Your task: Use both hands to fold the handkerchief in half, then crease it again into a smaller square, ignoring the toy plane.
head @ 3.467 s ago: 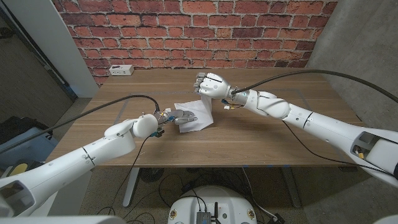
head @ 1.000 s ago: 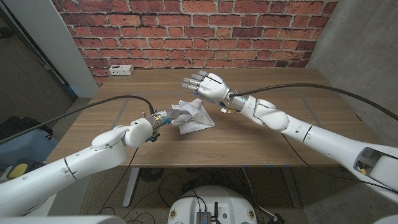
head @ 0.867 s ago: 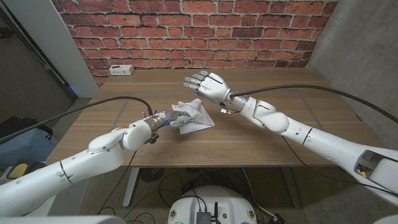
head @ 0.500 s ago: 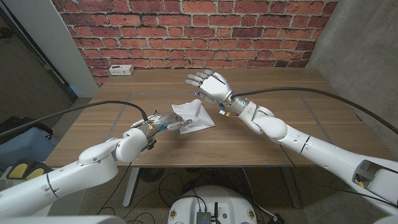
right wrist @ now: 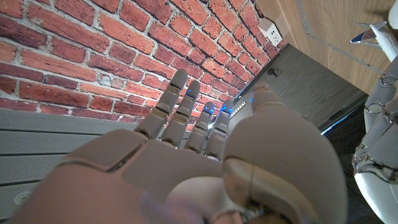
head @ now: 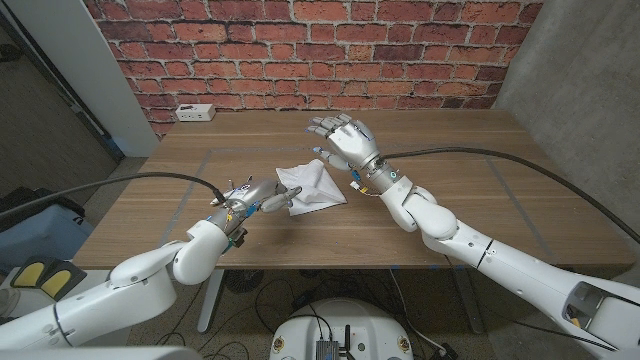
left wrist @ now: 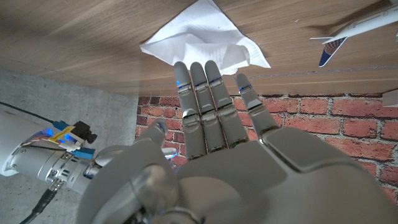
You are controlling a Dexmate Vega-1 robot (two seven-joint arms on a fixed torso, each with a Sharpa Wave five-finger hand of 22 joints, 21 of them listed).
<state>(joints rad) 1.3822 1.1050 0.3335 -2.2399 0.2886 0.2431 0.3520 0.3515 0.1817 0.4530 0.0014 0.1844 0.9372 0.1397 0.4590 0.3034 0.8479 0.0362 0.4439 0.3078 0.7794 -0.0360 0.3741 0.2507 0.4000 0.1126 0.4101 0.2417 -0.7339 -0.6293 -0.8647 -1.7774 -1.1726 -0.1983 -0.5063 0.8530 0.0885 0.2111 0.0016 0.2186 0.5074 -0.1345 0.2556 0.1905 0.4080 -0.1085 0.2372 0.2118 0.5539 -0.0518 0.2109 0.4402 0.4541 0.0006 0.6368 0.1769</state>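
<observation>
The white handkerchief [head: 312,186] lies rumpled and folded on the wooden table [head: 470,215], a little left of the middle; it also shows in the left wrist view [left wrist: 198,32]. My left hand [head: 263,199] is at its near-left side with fingers held straight and nothing in them. The fingertips [left wrist: 194,70] reach the cloth's edge, but I cannot tell if they touch it. My right hand [head: 345,143] hovers above the table just behind and right of the cloth, fingers spread and holding nothing. The toy plane [left wrist: 351,30] lies on the table left of the cloth.
A white socket box [head: 195,113] sits at the table's far left, near the brick wall. Faint tape lines mark the tabletop. Black cables trail from both arms over the table. Bare wood stretches to the right of the cloth.
My left hand has risen from the cloth and drawn back toward the table's front. The cloth now lies flatter. My right hand has turned and opened wider.
</observation>
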